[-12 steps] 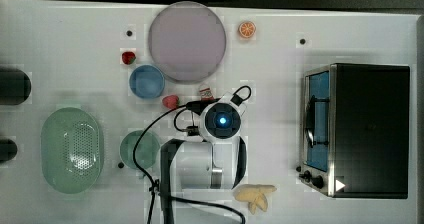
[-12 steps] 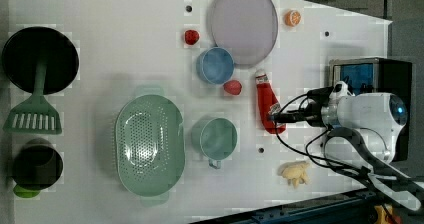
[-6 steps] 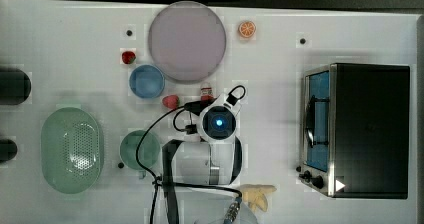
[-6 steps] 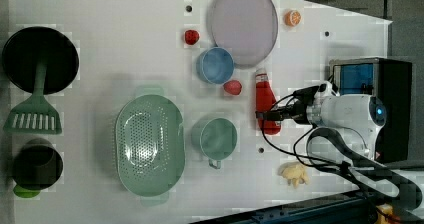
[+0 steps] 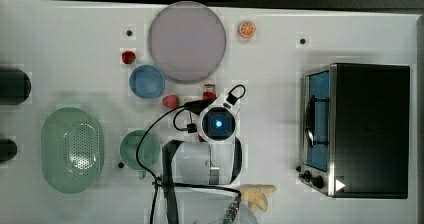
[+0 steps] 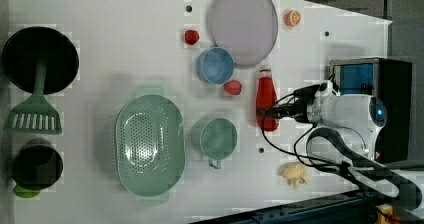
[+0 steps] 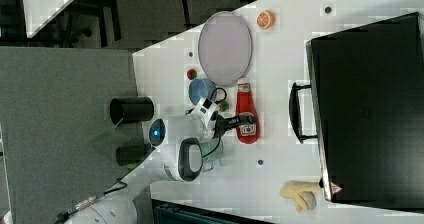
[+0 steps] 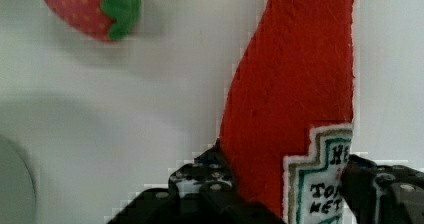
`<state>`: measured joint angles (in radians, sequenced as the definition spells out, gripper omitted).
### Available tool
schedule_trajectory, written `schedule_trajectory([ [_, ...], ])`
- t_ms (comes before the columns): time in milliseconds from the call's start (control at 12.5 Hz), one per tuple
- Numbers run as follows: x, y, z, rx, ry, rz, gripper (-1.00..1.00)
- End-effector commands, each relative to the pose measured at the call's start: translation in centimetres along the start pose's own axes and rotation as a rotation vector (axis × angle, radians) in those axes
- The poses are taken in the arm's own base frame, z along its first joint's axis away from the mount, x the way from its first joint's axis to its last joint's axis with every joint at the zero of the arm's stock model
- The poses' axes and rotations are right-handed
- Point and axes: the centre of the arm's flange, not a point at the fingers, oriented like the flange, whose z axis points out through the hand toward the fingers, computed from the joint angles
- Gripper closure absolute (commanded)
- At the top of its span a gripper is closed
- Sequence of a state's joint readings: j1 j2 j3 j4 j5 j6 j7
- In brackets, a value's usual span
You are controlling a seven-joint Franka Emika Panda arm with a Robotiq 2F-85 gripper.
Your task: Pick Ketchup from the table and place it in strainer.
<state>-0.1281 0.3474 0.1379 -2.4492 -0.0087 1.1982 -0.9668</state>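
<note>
Since the earlier frames the arm (image 6: 350, 119) has come down to the ketchup (image 6: 265, 100) and now sits over it. Strainer (image 6: 149, 143) lies well apart, at the left view's left, past the green cup (image 6: 216, 138). Ketchup lies flat on the table (image 6: 125, 34) between the cup and the oven (image 6: 372, 84), near the plate (image 6: 243, 23). Step in hand: the grasp. Gripper (image 8: 280, 184) straddles the bottle, fingers (image 8: 200, 181) apart, one each side of the label; contact looks close, and the fingers are closing. Next move likely calls for lifting, then carrying over the cup. Wrist view gives the straddle and a strawberry (image 8: 90, 9); top view hides most of the bottle under the arm.
</note>
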Motion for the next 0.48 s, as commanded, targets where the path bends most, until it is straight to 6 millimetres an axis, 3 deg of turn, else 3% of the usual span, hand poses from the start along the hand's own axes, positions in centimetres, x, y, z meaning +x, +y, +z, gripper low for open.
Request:
schedule_trajectory([
  [80, 2.3, 0.7, -6.0, -0.032, 0.089, -0.029, -0.20],
  [480, 3.6, -1.3, -19.4, -0.050, 0.010, -0.053, -0.20],
])
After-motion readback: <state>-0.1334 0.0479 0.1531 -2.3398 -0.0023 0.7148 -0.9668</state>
